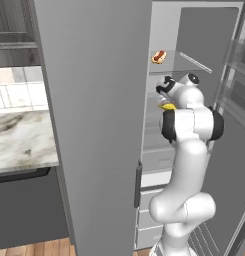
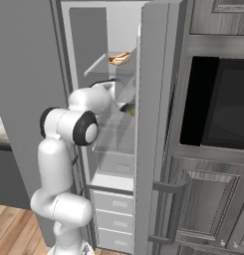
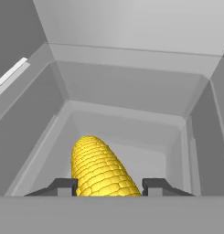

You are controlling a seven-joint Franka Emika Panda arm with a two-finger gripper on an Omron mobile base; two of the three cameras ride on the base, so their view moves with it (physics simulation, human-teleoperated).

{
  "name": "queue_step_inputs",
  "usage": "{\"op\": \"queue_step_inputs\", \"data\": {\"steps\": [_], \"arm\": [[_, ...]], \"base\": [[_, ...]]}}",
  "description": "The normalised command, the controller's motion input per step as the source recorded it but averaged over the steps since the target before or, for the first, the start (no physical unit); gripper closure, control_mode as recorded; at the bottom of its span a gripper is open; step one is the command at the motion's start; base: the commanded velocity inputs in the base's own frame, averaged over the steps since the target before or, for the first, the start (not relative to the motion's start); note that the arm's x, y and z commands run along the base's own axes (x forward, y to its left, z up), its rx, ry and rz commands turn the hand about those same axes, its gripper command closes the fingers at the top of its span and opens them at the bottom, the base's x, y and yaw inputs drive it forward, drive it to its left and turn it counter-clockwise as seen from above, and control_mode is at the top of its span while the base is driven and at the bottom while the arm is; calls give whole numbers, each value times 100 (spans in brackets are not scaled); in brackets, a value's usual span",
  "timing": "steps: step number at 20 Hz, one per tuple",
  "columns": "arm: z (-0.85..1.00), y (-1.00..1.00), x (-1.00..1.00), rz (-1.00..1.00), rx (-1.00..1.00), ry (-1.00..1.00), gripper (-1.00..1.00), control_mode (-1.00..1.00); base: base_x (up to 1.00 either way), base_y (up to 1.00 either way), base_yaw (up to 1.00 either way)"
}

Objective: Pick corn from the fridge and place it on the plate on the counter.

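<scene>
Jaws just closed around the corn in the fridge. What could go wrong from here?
1. In the hand view the jaws flank only the near end of the corn; most of the cob juts past them, so it may pivot or slip on lifting.
2. The arm reaches deep into the fridge under the shelf carrying the hot dog; a steep lift could hit that shelf.
3. Door edges stand close on both sides, so a wide swing out could clip them.

We see the corn bumpy and matt yellow, the fridge smooth grey, the counter glossy veined marble.
</scene>
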Motion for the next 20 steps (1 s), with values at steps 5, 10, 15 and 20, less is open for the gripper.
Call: {"op": "queue_step_inputs", "data": {"steps": [5,10,15,20], "arm": [[0,43,-19,-11,0,-5,100,-100],[0,27,-40,-15,0,-10,100,-100],[2,3,-79,-11,0,-13,100,-100],[24,0,-92,-9,0,2,100,-100]], "base": [[0,0,0],[0,0,0],[0,0,0],[0,0,0]]}}
